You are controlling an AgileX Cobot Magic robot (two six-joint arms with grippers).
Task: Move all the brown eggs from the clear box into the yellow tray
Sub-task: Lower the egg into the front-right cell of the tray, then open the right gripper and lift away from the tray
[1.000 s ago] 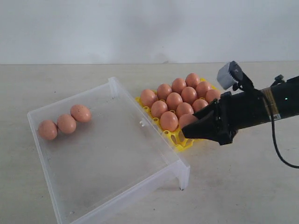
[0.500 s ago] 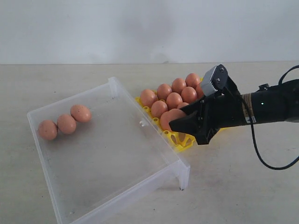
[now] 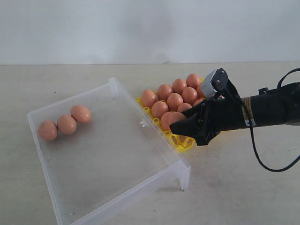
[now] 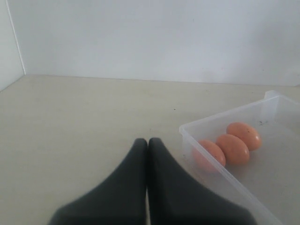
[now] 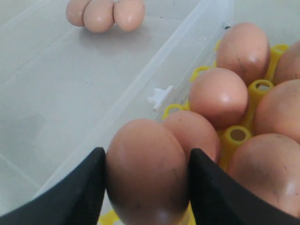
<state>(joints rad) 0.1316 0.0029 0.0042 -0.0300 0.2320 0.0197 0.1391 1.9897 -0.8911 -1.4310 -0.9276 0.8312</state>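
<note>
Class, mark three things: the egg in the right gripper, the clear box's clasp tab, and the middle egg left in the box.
Gripped egg (image 5: 147, 173): right wrist view, centre of its shell.
Clasp tab (image 5: 160, 96): right wrist view, middle of the tab.
Middle egg (image 3: 66, 124): exterior view, centre of its shell.

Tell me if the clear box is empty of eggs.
No, three brown eggs lie in a row inside the clear box.

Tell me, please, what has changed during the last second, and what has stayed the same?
The right end effector moved left over the yellow tray, toward its front corner beside the clear box, carrying its brown egg; the grip did not change. The three eggs in the clear box, the box itself and the tray stayed put.
</note>
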